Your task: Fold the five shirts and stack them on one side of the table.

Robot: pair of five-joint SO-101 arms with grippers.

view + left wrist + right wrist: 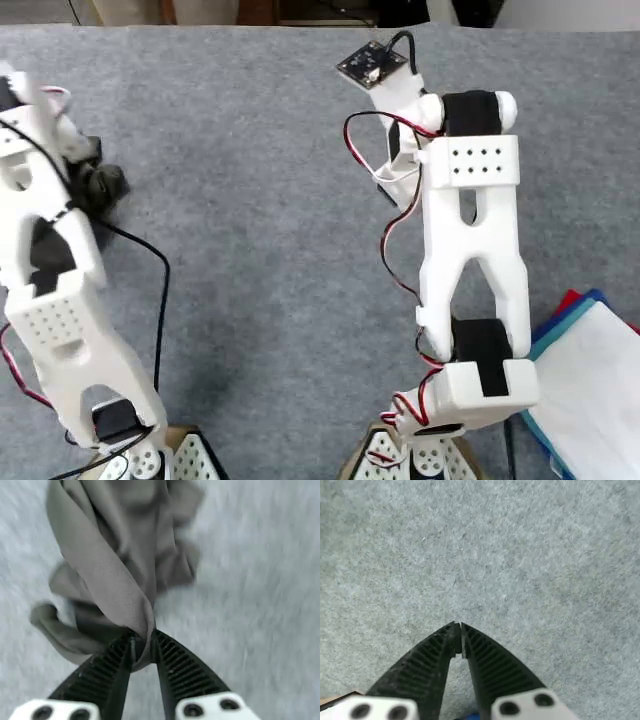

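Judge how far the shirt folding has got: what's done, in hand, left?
Done: a folded stack, white on top with blue and red edges beneath, lies at the edge of the table; its count is unclear. In hand: the left gripper is shut on a crumpled grey shirt. The right gripper is shut on nothing. Left: fold the grey shirt and add it to the stack.

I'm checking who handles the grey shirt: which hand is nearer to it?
Left. The left hand is clamped on a fold of the grey shirt; the right hand is shut over bare table, away from it.
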